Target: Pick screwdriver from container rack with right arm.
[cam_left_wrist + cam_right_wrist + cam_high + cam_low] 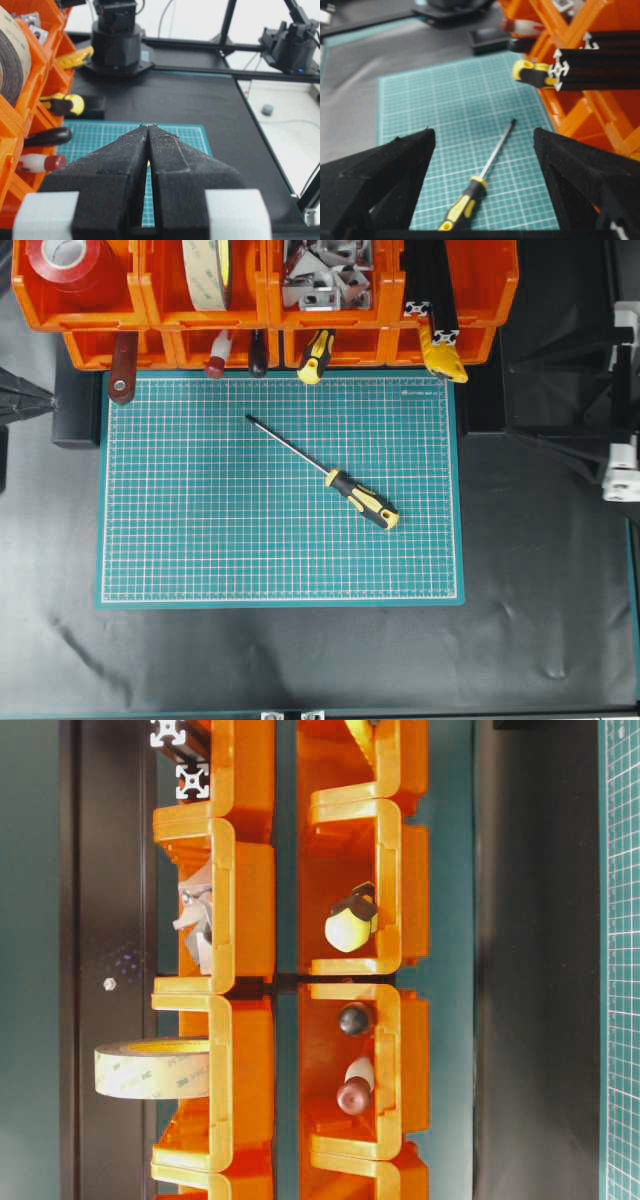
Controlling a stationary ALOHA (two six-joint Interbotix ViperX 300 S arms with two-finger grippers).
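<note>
Overhead view: long thin-shafted screwdriver with yellow-and-black handle (325,473) is lying diagonally at mid-frame on the green gridded cutting mat (200,540), well apart from the bright orange plastic container rack (150,315) along the top edge. It appears already out of the bins. Right arm (622,455) is sitting at the right edge.

Table-level view: the rack is filling the frame; the stubby yellow-capped handle (350,925) is not the target.

Left wrist view: left claw (148,129) pads are pressing together, holding nothing.

Right wrist view: right claw (482,137) is spread wide, empty, off to the side of the screwdriver. Judgement: if regrasping, descend square across the handle, jaws crosswise to the shaft, clearing the mat.
</note>
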